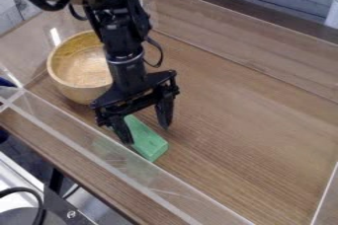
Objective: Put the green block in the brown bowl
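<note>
In the camera view, the black gripper (148,133) hangs low over the wooden table (244,111), its dark, angular fingers spread wide. One finger comes down at the near left edge of the green block (145,142), overlapping it in the picture; whether they touch, I cannot tell. The block is a flat, elongated rectangle, matte and mint-green, lying on the table at a slant, its far end partly hidden by the gripper. The brown bowl (79,66) sits beyond the block and to its left in the picture, round and thick-walled, with a smooth rim and pale tan wood; the arm covers part of its right side. The tabletop is brown with fine grain, and a clear, glossy strip (132,180) with straight edges runs diagonally along its near side.
</note>
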Robot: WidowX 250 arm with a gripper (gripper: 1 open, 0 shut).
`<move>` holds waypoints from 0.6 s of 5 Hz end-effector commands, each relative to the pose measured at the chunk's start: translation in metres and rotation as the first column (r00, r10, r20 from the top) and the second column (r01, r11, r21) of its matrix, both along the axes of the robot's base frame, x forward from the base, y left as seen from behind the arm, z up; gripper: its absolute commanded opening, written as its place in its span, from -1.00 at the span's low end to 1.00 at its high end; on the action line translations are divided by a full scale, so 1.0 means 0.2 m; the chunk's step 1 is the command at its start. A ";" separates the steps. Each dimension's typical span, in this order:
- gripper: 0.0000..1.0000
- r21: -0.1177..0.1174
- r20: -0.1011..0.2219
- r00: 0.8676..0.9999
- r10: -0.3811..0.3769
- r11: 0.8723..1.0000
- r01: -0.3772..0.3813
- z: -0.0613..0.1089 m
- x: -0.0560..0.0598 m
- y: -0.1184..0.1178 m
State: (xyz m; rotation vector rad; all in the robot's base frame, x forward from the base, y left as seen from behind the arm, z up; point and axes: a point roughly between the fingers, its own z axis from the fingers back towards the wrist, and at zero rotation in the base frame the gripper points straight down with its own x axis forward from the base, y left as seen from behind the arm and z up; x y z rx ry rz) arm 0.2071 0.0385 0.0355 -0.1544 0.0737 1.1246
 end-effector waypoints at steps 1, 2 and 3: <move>1.00 0.018 0.027 1.000 0.009 1.000 -0.010 -0.01 0.03 0.02; 1.00 0.022 0.025 1.000 0.016 1.000 -0.016 -0.04 0.03 0.02; 1.00 0.027 0.023 1.000 0.021 0.999 -0.022 -0.08 0.03 0.02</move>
